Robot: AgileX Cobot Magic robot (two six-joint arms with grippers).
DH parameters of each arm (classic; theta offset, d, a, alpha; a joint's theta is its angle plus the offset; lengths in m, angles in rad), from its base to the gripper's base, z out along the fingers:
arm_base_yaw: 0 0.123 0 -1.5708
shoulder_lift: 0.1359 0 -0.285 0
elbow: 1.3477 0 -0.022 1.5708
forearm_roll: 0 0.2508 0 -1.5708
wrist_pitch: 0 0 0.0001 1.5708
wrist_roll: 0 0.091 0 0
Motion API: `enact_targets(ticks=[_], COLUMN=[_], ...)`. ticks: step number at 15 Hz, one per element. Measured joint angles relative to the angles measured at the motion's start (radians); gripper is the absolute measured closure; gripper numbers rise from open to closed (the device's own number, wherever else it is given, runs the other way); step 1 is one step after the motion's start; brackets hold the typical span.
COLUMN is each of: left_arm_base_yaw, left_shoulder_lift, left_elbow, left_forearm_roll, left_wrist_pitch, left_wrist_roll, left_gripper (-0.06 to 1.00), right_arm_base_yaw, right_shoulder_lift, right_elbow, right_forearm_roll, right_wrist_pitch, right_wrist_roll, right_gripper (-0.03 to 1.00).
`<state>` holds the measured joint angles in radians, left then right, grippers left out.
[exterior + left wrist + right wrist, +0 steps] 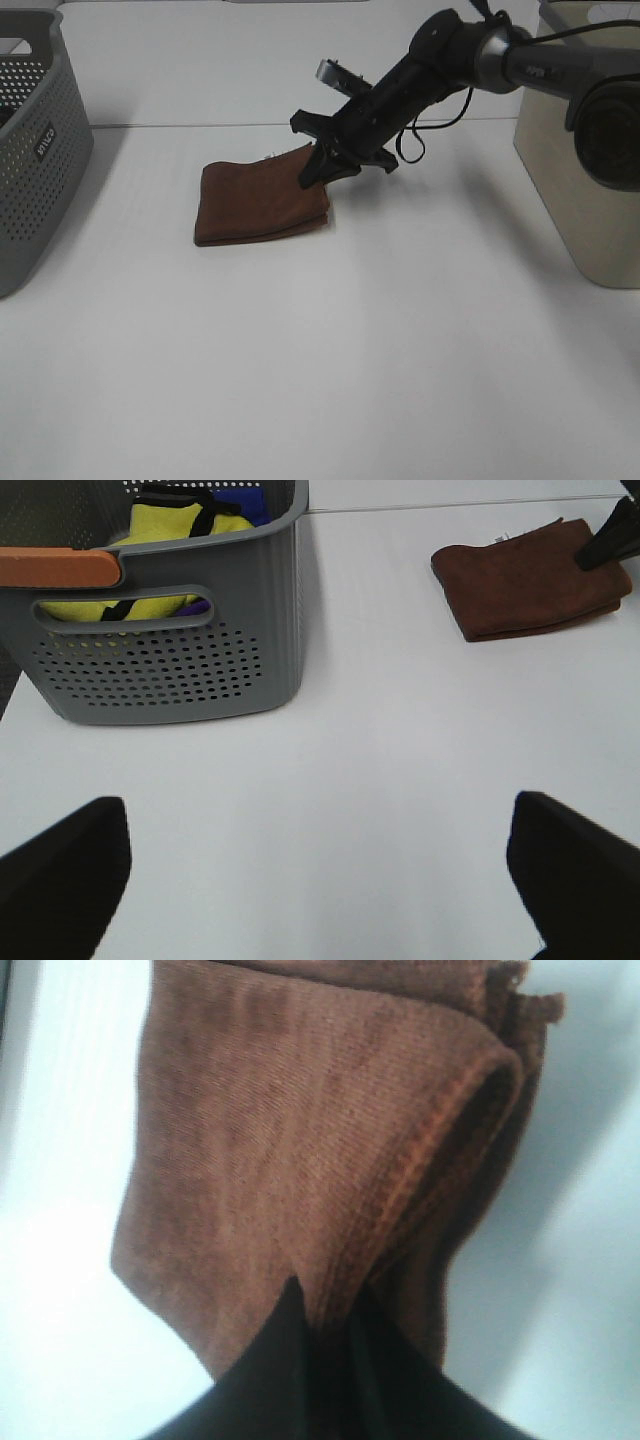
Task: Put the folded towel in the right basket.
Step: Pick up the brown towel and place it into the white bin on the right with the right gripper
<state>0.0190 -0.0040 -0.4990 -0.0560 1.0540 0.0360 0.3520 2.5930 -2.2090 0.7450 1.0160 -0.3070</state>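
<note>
Nearest, left gripper [320,880]: its two black fingertips [62,875] stand wide apart with nothing between them, hanging over bare tabletop. The high view does not show it.
White table [330,380]: a plain, matte surface. The front half carries only soft shadow.
Folded brown terry towel [262,203]: lies flat on the table, a little left of the middle, between the two baskets and in neither. It is well apart from both. The left wrist view shows it [530,578] past the grey basket, with a dark fingertip on its far end. Close up [300,1140], several layers are stacked with an orange-stitched hem along the fold.
Right gripper [327,168]: the black fingers are pressed together on the towel's right edge, at the far corner. The right wrist view shows the tips [325,1355] pinching the folded layers.
Black and silver right arm [500,55]: slants down from the upper right toward the middle, with a black cable [415,140] looping beneath it.
Grey perforated plastic basket [40,170]: stands on the table at the left edge. It [170,670] holds a yellow cloth with black trim [170,525] and something blue [262,505].
Beige smooth-walled basket [570,170]: stands on the table at the right edge. Its inside is hidden.
</note>
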Motion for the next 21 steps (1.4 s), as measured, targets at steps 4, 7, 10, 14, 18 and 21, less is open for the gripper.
enact_targets(ticks=[4,7,10,14,18,21], left_arm_base_yaw=[0.0,0.0,0.0,0.0,0.0,0.0], left_shoulder_lift=[0.0,0.0,0.0,0.0,0.0,0.0], left_elbow=[0.0,0.0,0.0,0.0,0.0,0.0], left_forearm_roll=[0.0,0.0,0.0,0.0,0.0,0.0], left_wrist_pitch=[0.0,0.0,0.0,0.0,0.0,0.0], left_wrist_roll=[0.0,0.0,0.0,0.0,0.0,0.0], left_gripper=[-0.03,-0.03,-0.03,-0.03,-0.03,-0.03], right_arm_base_yaw=[0.0,0.0,0.0,0.0,-0.034,-0.198], right_shoulder_lift=[-0.17,-0.315,-0.461,-0.602,-0.729,-0.759], right_elbow=[0.0,0.0,0.0,0.0,0.0,0.0], right_forearm_roll=[-0.107,-0.181,-0.307,-0.495,-0.679,-0.617], right_wrist_pitch=[0.049,0.077,0.108,0.151,0.206,0.207], right_wrist_roll=[-0.002,0.002,0.031,0.088,0.142,0.143], right_gripper=[0.93,0.93,0.93,0.93,0.93,0.93])
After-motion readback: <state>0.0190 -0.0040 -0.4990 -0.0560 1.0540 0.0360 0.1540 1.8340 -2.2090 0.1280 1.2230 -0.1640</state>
